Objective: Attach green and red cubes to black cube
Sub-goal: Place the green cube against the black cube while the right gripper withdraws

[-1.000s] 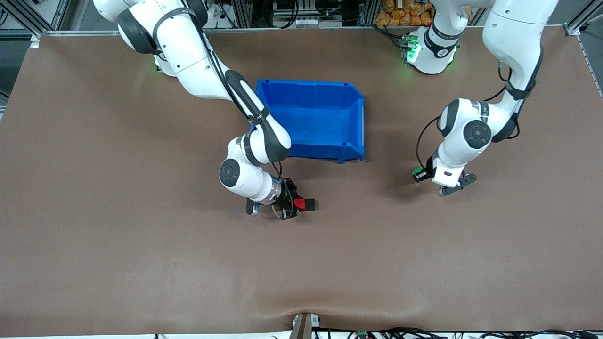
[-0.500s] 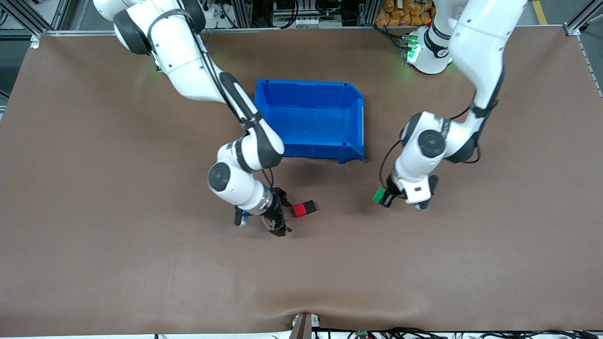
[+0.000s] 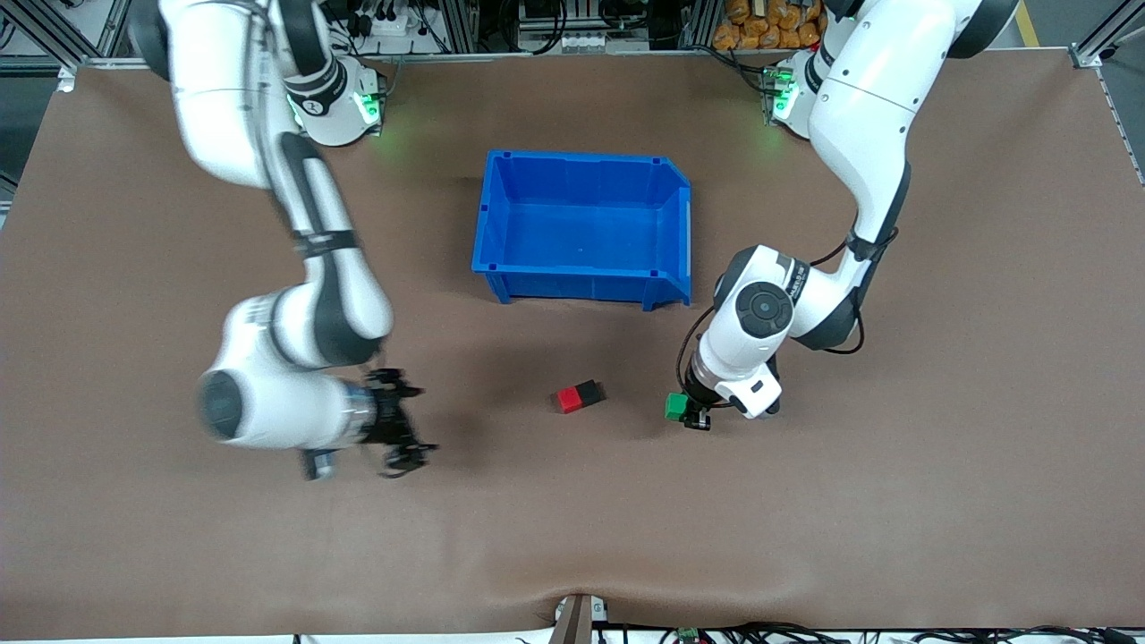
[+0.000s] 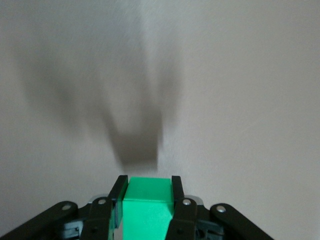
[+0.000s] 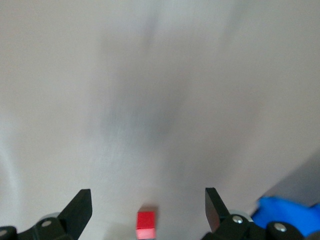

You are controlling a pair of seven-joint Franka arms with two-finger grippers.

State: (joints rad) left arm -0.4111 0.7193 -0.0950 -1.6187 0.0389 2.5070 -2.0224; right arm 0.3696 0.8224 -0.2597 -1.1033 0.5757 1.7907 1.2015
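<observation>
While the blue bin (image 3: 581, 228) stands on the brown surface (image 3: 939, 501) toward the edge where the arm bases stand, near the middle of its length, these lines give the rest.
Bin contents: nothing shows inside; only its blue floor and walls are seen.
Red cube (image 3: 566, 400): on the surface, nearer the front camera than the bin, near the middle of the surface; also seen in the right wrist view (image 5: 146, 224).
Black cube (image 3: 588, 392): touching the red cube, on the side toward the left arm's end.
Green cube (image 3: 675, 407): gripped in the left tool, over the surface just beside the red and black pair, apart from them; also seen in the left wrist view (image 4: 146, 207).
Left tool (image 3: 691, 413): fingers (image 4: 176, 200) closed on the green cube's two sides.
Right tool (image 3: 407, 436): fingers (image 5: 78, 207) spread wide, holding nothing, over bare surface toward the right arm's end, well apart from the cubes.
</observation>
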